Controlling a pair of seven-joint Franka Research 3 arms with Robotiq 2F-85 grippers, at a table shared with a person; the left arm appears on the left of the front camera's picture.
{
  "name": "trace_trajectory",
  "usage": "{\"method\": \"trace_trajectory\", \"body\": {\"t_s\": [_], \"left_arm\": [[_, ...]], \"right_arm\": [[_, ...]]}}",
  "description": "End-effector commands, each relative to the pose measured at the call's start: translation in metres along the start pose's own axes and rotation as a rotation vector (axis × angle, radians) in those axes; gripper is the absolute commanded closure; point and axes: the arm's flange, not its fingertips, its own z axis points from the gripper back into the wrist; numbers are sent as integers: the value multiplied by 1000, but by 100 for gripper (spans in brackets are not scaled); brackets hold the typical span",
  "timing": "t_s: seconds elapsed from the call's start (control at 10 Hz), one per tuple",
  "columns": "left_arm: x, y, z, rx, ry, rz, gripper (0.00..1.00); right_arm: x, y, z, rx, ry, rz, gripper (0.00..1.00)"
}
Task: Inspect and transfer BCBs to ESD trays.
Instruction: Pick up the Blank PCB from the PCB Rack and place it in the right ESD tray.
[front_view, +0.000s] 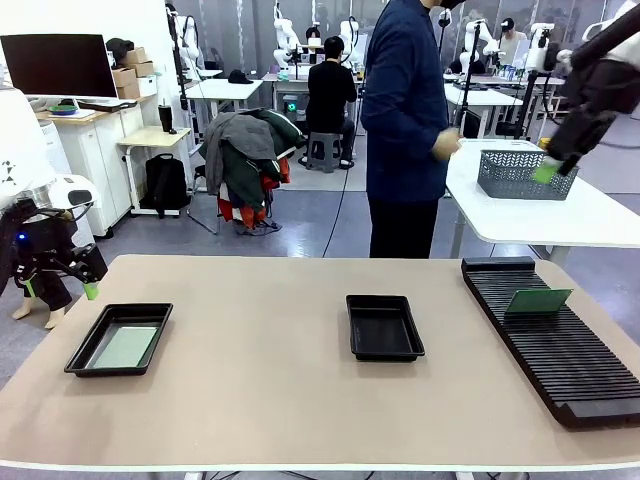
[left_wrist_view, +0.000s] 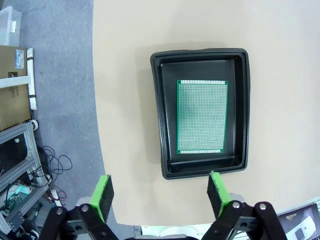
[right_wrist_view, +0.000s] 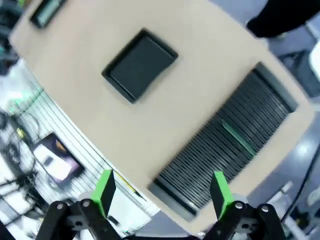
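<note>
Beige worktop (front_view: 260, 400) carries two shallow black trays and a long black ribbed rack (front_view: 555, 345). The left tray (front_view: 82, 348) sits near the worktop's left edge, toward the near-left corner. A green circuit board (front_view: 126, 347) lies flat on its floor; seen from the left wrist, the board is a little smaller than the floor, with a black margin on every side. The middle tray (front_view: 385, 355) sits about midway between the left and right edges, well apart from the other tray, and its floor shows plain black. The rack runs along the right edge from the far edge toward the near-right corner. A second green board (front_view: 538, 301) stands on its long edge in the slots near the rack's far end.

The left pincer (front_view: 60, 290) hangs just off the left edge, beside the left tray. From its wrist, its two green-padded fingers (left_wrist_view: 102, 196) stand wide apart with nothing between them, and the tray's short rim lies just beyond them. The right pincer (front_view: 558, 168) is raised high over the near-right corner. Its wrist view is blurred, yet shows it spread wide and holding nothing, above the rack and the middle tray.

A person (front_view: 405, 130) in dark blue stands at the far edge, next to a white table (front_view: 560, 220) bearing a grey wire basket (front_view: 515, 172).
</note>
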Motion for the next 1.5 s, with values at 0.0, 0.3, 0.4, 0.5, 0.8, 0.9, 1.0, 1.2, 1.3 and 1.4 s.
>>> {"method": "trace_trajectory", "body": {"t_s": [0.0,0.3,0.4,0.5,0.8,0.9,1.0,1.2,1.3,1.4], "left_arm": [[0,0,0,1,1,-9,0],[0,0,0,1,1,-9,0],[0,0,0,1,1,-9,0],[0,0,0,1,1,-9,0],[0,0,0,1,1,-9,0],[0,0,0,1,1,-9,0],[0,0,0,1,1,-9,0],[0,0,0,1,1,-9,0],[0,0,0,1,1,-9,0],[0,0,0,1,1,-9,0]], "right_arm": [[-6,-22,20,-41,95,253,0],[-26,-42,47,-122,201,522,0],[-30,-46,56,-133,198,576,0],[-37,-47,60,-124,182,629,0],[-46,-56,66,-107,198,664,0],[-46,-52,71,-96,190,672,0],[-42,-51,67,-115,199,649,0],[-42,-51,67,-115,199,649,0],[-42,-51,67,-115,199,649,0],[-42,-51,67,-115,199,649,0]]}}
